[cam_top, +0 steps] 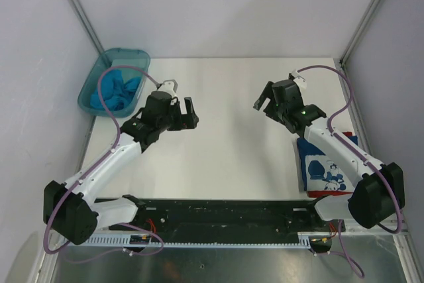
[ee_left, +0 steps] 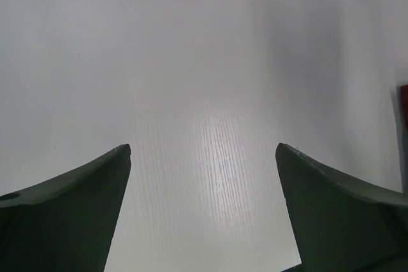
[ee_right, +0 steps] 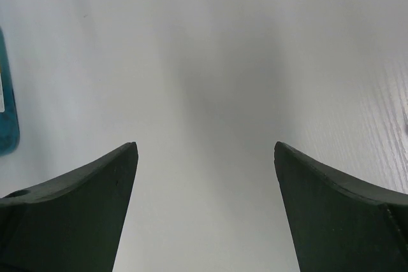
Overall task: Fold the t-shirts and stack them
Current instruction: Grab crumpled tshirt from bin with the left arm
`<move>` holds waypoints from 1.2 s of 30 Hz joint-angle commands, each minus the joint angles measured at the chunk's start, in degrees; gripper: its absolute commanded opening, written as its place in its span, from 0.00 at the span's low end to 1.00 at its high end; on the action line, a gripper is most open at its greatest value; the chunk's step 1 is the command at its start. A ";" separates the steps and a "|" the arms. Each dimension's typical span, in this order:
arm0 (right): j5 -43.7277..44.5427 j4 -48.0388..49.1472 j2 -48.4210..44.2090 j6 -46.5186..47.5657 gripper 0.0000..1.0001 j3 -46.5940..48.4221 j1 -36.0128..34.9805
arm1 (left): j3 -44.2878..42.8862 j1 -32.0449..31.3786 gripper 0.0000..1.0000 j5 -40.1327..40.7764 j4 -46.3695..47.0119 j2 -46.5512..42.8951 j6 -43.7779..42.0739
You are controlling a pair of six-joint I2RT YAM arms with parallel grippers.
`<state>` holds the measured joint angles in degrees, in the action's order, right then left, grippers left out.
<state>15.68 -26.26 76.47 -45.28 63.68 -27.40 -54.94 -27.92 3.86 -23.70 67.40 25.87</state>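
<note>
left fingers (cam_top: 189, 112) spread wide, empty, over desk (cam_top: 232, 157) | right fingers (cam_top: 260, 103) likewise released | teal t-shirt (cam_top: 119, 92) bunched in bin (cam_top: 88, 92), far-left corner, back-left of left fingers; left arm nearer; no clear long axis | folded dark blue t-shirt (cam_top: 323, 167) at right edge, partly under right arm

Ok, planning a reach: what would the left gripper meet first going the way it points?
Likely just bare table; the open left gripper has nothing else in its line, though depth is unclear.
</note>
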 commanded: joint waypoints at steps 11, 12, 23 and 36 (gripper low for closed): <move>0.86 -0.30 -1.48 2.99 0.93 2.56 0.05 | -9.27 7.77 0.99 -0.86 0.45 3.66 3.59; 0.54 -0.29 -1.49 3.17 0.93 2.53 0.15 | -10.52 8.97 0.99 -0.78 0.43 4.69 4.02; -4.34 -0.67 0.04 3.47 0.93 2.45 0.34 | -24.05 27.39 0.99 11.35 0.46 20.44 7.13; -7.31 -0.30 1.32 4.54 0.93 2.46 -0.44 | -36.58 40.17 0.99 14.00 0.33 42.35 8.14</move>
<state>9.52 -26.61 77.17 -42.11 63.68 -27.29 -86.85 11.51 14.96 -24.32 106.00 33.21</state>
